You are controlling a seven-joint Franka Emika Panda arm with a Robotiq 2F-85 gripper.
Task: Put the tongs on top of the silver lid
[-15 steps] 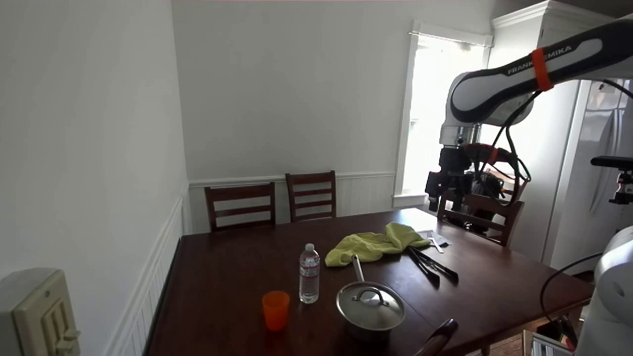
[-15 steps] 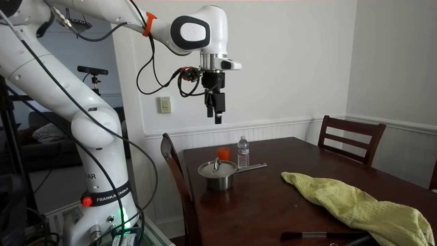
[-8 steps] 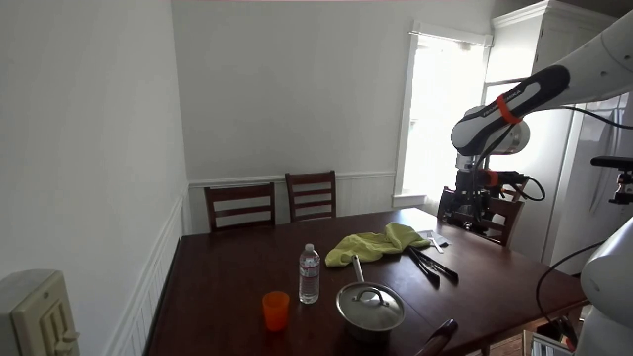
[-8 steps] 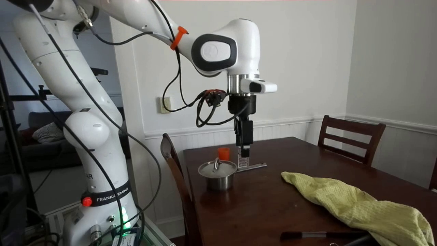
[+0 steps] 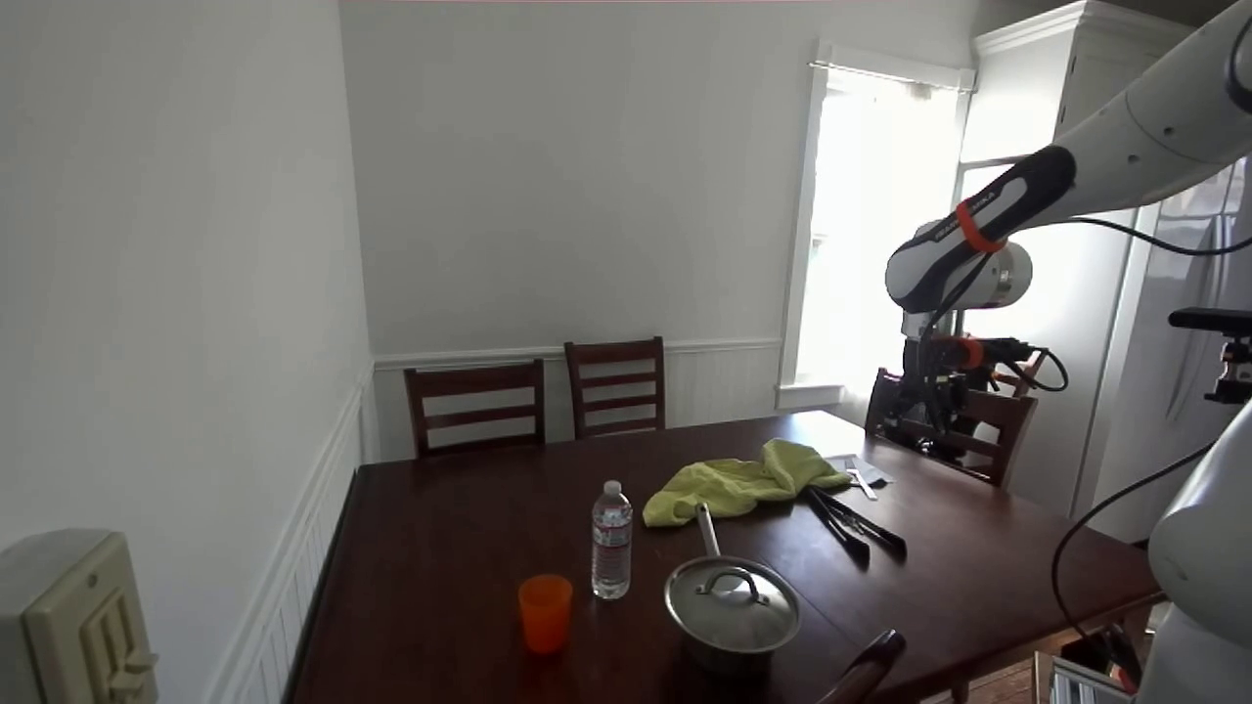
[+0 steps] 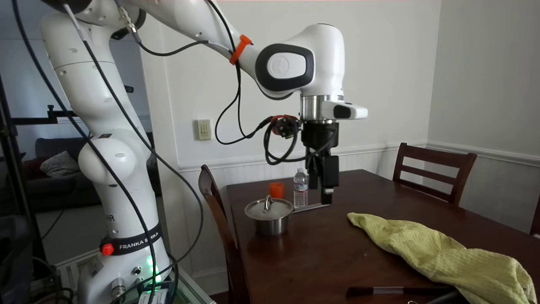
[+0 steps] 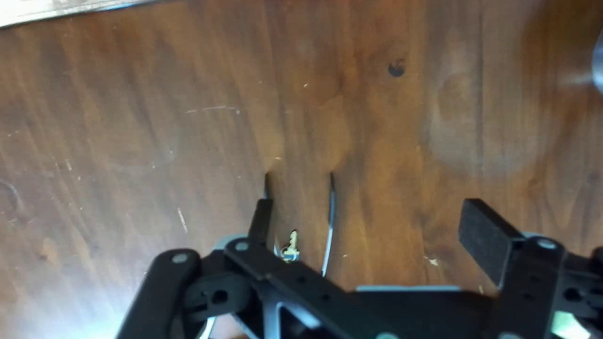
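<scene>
The slim black tongs (image 5: 883, 536) lie on the table beside the cloth, spread in a narrow V. In the other view from outside they are cut off by the bottom edge (image 6: 388, 290). In the wrist view the tips of the tongs (image 7: 330, 221) show, partly hidden behind a finger. The silver lid (image 5: 724, 621) sits on a pot, also seen in an exterior view (image 6: 270, 210). My gripper (image 6: 320, 192) hangs above the table. In the wrist view my gripper (image 7: 372, 223) is open, fingers wide apart, nothing between the pads; the tongs lie below.
The pot (image 6: 272, 227) has a long handle (image 5: 707, 533). A water bottle (image 5: 611, 548) and an orange cup (image 5: 545, 614) stand near it. A yellow-green cloth (image 5: 724, 487) lies by the tongs. A key (image 7: 292, 242) lies between the tong arms. A chair back (image 6: 215, 198) stands at the table edge.
The arm has come down and reached out from its base. The tongs, lid and other objects have not moved.
</scene>
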